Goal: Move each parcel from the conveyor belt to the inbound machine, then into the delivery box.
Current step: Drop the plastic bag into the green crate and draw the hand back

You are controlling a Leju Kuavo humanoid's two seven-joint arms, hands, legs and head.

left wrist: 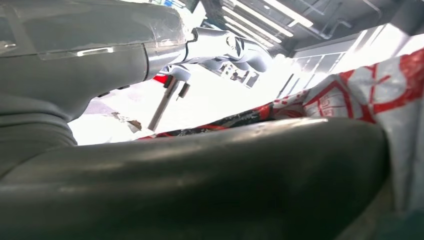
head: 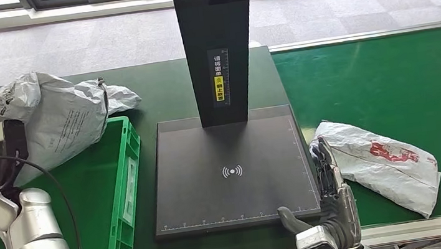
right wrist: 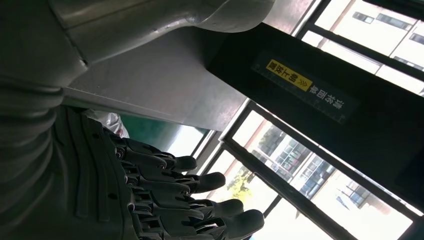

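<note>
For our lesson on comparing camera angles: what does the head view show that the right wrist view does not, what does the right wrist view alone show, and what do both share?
Head view alone: the green crate, a grey parcel at its far end, the flat scanner plate, and a white parcel with red print on the green conveyor belt.

Right wrist view alone: windows with buildings outside, seen past the spread dark fingers.

Both: the right hand, open, and the black scanner post with its yellow label.
</note>
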